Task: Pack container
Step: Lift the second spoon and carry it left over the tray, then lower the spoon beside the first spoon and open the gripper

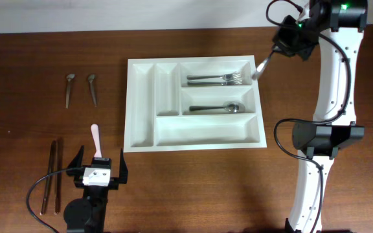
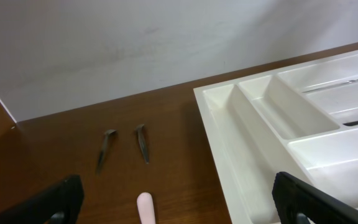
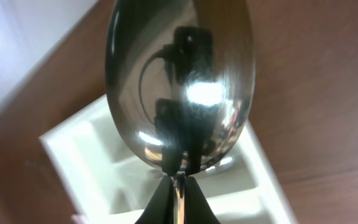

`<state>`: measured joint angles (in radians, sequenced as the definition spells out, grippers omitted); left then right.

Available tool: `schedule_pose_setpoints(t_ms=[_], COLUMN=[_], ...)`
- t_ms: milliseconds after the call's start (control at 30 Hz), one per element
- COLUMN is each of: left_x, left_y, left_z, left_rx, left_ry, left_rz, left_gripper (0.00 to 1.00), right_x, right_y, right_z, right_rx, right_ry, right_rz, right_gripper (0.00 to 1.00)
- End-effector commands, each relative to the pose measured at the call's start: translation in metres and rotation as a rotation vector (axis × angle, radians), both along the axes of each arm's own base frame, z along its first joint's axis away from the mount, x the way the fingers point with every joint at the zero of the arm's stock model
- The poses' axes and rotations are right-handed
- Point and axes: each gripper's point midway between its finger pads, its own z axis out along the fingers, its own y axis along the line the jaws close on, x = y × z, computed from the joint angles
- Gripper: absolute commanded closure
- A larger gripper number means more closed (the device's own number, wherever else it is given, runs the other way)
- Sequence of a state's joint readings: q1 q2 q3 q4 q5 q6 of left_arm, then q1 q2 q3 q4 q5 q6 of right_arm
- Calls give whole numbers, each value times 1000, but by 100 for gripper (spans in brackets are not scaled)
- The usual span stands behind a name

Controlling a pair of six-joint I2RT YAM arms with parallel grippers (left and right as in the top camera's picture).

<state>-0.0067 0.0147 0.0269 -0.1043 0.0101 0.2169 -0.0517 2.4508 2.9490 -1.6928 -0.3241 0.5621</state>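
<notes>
Over wooden table (image 1: 31, 39), right gripper (image 3: 178, 200) pinches spoon (image 3: 179, 81); left gripper (image 1: 100, 155) gapes.

white arm links (image 1: 332, 71), black joints (image 1: 322, 137), black cables (image 1: 34, 194)

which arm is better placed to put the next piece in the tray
Right. The right gripper is shut on a spoon at the far right corner of the tray. The left gripper is open and empty, beyond its near left corner.
</notes>
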Motion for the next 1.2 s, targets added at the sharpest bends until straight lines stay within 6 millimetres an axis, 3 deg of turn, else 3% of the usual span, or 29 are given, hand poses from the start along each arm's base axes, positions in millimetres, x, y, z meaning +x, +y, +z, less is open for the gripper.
schedule_pose_setpoints(t_ms=[0,200,333,467,600,933,1167], left_x=[0,0,0,0,0,0,0], left_y=[2,2,2,2,2,2,2], left_z=[-1,-1,-1,-1,-1,-1,-1], left_rx=[2,2,2,2,2,2,2], left_ry=[-3,-3,-3,-3,-3,-3,-3], left_rz=[12,12,12,12,12,12,12], left_gripper=[1,1,1,1,1,1,1], right_x=[-7,-12,-13,-22,-30,-47,-56], right_y=[40,71,79,97,104,114,126], right_z=[15,10,-7,-23,-45,-100,-119], right_rx=[204,246,136,176,168,32,20], right_ry=[105,198,207,322,423,532,591], right_rz=[-247,-422,-488,-652,-773,-810,-855], right_gripper=[96,96,96,96,96,96,96])
